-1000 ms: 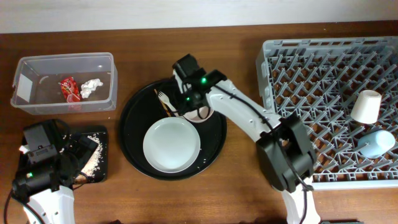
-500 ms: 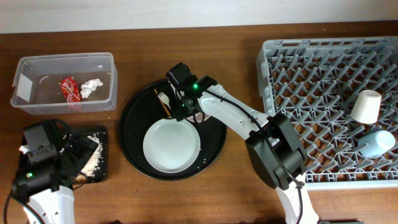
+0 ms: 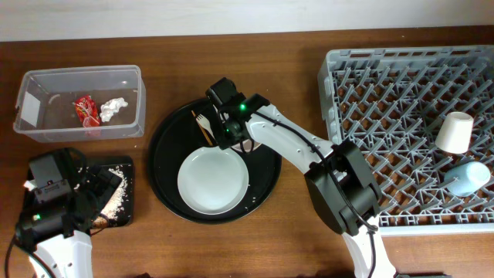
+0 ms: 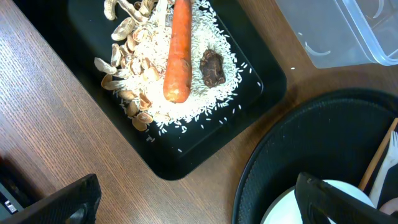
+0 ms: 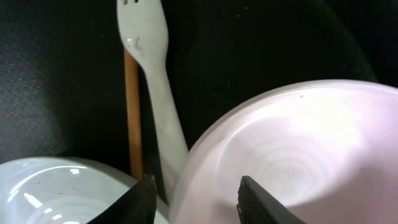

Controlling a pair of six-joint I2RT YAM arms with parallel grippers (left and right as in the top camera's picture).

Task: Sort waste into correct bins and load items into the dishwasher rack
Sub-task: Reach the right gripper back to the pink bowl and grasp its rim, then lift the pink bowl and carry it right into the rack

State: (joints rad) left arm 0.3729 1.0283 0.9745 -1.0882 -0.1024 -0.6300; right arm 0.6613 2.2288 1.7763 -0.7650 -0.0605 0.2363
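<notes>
On the round black tray (image 3: 262,185) lie a pale grey plate (image 3: 213,181), a white fork (image 5: 155,93) and a small white bowl (image 5: 292,149). My right gripper (image 5: 196,202) is down at the bowl's left rim, one finger outside and one inside; it is open, with a dark gap beside the outer finger. My left gripper (image 4: 199,208) hangs open over the shallow black tray (image 4: 205,143). That black tray holds rice (image 4: 155,74), peanuts and nut shells, a carrot (image 4: 179,53) and a dark lump (image 4: 212,67). The clear tub (image 3: 81,73) holds the red wrapper (image 3: 85,110) and tissue (image 3: 113,108).
The grey dishwasher rack (image 3: 386,100) fills the right side, with a white cup (image 3: 455,131) and a light blue cup (image 3: 467,177) near its right edge. A thin wooden stick (image 5: 132,112) lies beside the fork. My left arm covers part of the black tray.
My right gripper came down over the round tray to the bowl's rim and its jaws narrowed; it has held still for the last half second. The left arm has not moved.
</notes>
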